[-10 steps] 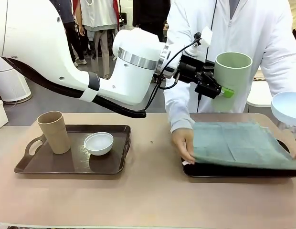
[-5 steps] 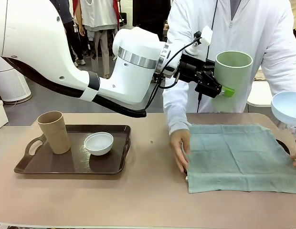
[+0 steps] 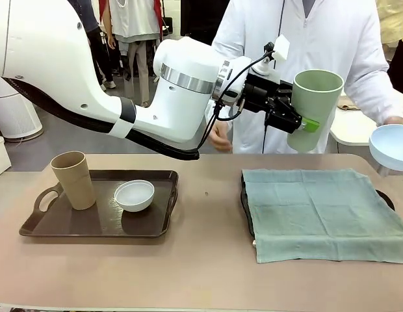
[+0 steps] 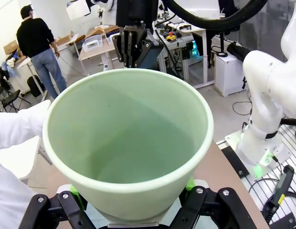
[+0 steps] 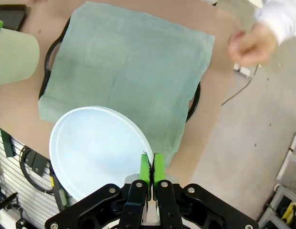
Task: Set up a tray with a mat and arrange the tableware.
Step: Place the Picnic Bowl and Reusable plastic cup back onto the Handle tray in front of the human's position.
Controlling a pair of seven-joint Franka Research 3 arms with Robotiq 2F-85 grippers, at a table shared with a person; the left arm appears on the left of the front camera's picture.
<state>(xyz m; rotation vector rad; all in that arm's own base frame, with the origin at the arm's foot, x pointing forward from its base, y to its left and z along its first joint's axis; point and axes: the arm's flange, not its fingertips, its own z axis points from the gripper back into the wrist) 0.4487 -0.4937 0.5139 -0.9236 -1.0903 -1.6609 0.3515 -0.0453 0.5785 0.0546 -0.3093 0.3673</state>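
Note:
My left gripper is shut on the pale green tumbler and holds it upright in the air above the far edge of the right tray. In the left wrist view the tumbler stands between the green pads. A grey-green mat lies flat over that dark tray. My right gripper is shut on the rim of the light blue bowl, held above the mat. The bowl hangs at the right edge of the front view. A tan tumbler and a white bowl stand on the brown left tray.
A person in a white coat stands at the far side, with one hand off the table's edge. Bare tabletop lies between the two trays. The right tray's handles stick out from under the mat.
The person has laid the mat flat over the right tray and drawn both hands back from it. Both arms have stayed where they were with the tumbler and the bowl.

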